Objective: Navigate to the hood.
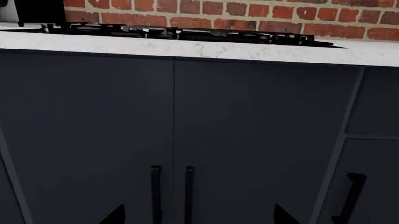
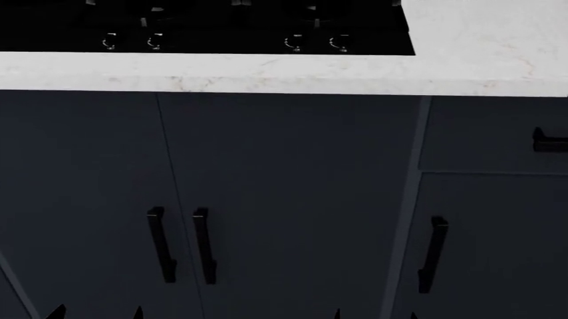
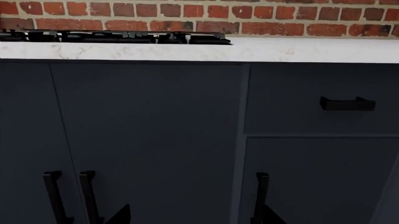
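The hood is out of view in all three views. I face a black cooktop point(image 2: 204, 26) set in a white marble counter point(image 2: 479, 53), close in front of me. Low in front of the dark cabinet doors, my left gripper point(image 1: 199, 218) is open with nothing between its fingers. My right gripper point(image 3: 193, 218) is open too and holds nothing. In the head view only the dark tips of the left gripper point(image 2: 98, 314) and the right gripper point(image 2: 374, 315) poke up at the bottom edge.
Dark navy cabinet doors point(image 2: 293, 186) with black vertical handles point(image 2: 161, 244) fill the space under the counter. A drawer with a black handle point(image 3: 347, 103) sits to the right. A red brick wall point(image 1: 249, 14) rises behind the cooktop point(image 1: 181, 32).
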